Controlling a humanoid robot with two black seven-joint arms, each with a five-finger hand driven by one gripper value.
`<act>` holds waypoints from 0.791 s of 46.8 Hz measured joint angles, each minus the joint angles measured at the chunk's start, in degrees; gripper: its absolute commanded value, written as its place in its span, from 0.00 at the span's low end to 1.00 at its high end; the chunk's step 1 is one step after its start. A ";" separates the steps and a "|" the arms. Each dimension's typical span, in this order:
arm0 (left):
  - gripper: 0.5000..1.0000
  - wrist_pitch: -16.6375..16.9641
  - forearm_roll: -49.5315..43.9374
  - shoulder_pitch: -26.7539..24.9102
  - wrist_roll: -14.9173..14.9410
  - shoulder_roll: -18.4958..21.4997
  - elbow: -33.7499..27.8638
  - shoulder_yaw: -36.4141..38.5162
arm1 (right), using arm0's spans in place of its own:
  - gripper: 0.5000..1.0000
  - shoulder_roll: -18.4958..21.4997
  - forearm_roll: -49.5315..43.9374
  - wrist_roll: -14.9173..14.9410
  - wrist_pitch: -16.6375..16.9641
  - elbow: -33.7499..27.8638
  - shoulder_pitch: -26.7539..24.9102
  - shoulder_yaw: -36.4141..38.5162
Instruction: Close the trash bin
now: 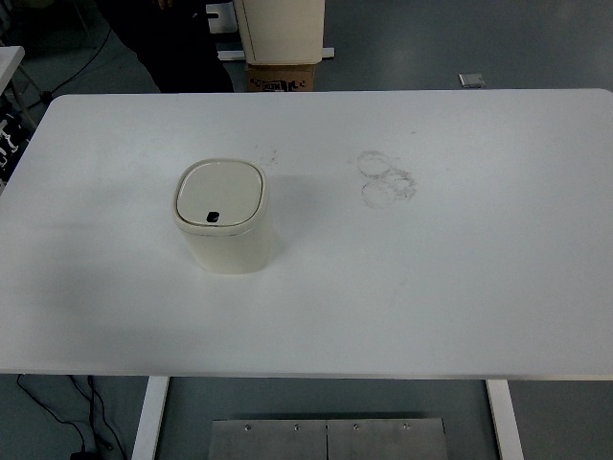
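Note:
A cream trash bin (225, 230) with rounded corners stands upright on the white table (431, 287), left of the middle. Its flat lid (219, 195) lies level on the rim, with a small black tab at the lid's near edge. Only a dark sliver of my left hand (8, 144) shows at the picture's left edge, well away from the bin. My right arm is out of view. Nothing touches the bin.
Faint ring marks (385, 178) stain the table right of the bin. Beyond the far edge stand a person in dark clothes (177, 43), a cream cabinet (280, 27) and a cardboard box (281, 77). A small grey item (469, 80) lies on the floor.

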 measured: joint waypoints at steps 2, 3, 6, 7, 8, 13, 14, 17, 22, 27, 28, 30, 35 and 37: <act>1.00 0.01 -0.02 0.01 -0.15 0.00 0.01 0.00 | 0.98 0.00 0.00 0.00 0.00 0.00 0.01 0.00; 1.00 0.06 -0.03 0.01 -0.18 0.00 0.01 0.00 | 0.98 0.00 0.00 0.00 0.00 0.00 0.01 0.00; 1.00 0.13 -0.02 -0.03 -0.19 0.00 0.01 0.00 | 0.98 0.00 0.02 0.00 0.00 0.00 0.00 0.00; 1.00 0.15 -0.02 -0.04 -0.20 0.00 0.01 0.00 | 0.98 0.00 0.03 0.00 0.00 0.00 0.00 0.00; 1.00 0.20 -0.02 -0.04 -0.20 -0.01 0.01 0.00 | 0.98 0.00 0.03 0.00 0.00 0.00 0.00 0.00; 1.00 0.48 0.04 0.16 -0.29 -0.43 0.01 0.00 | 0.98 0.00 0.02 0.00 0.00 0.00 0.00 0.00; 1.00 0.50 0.05 0.28 -0.30 -0.80 0.02 0.00 | 0.98 0.00 0.02 0.00 0.00 0.00 0.00 0.00; 1.00 0.49 0.07 0.35 -0.29 -1.49 0.00 0.00 | 0.98 0.00 0.01 0.02 0.00 0.00 0.01 0.00; 1.00 0.45 0.07 0.34 -0.29 -1.13 0.00 0.00 | 0.98 0.00 0.01 0.02 0.00 0.00 0.01 0.00; 1.00 0.42 0.05 0.34 -0.29 -0.65 0.01 -0.08 | 0.98 0.00 0.03 0.01 0.00 0.00 0.01 0.00; 1.00 0.42 0.05 0.33 -0.29 -0.58 0.01 -0.11 | 0.98 0.00 0.03 0.01 0.00 0.00 0.01 0.00; 1.00 0.41 0.05 0.27 -0.28 -0.54 0.01 -0.15 | 0.98 0.00 0.03 0.01 0.00 0.00 0.01 0.00; 1.00 0.40 0.02 0.16 -0.27 -0.46 0.00 -0.17 | 0.98 0.00 0.04 0.01 0.00 0.00 0.00 0.00; 1.00 0.40 0.02 0.16 -0.27 -0.45 0.00 -0.17 | 0.98 0.00 0.03 0.01 0.00 0.00 0.01 0.00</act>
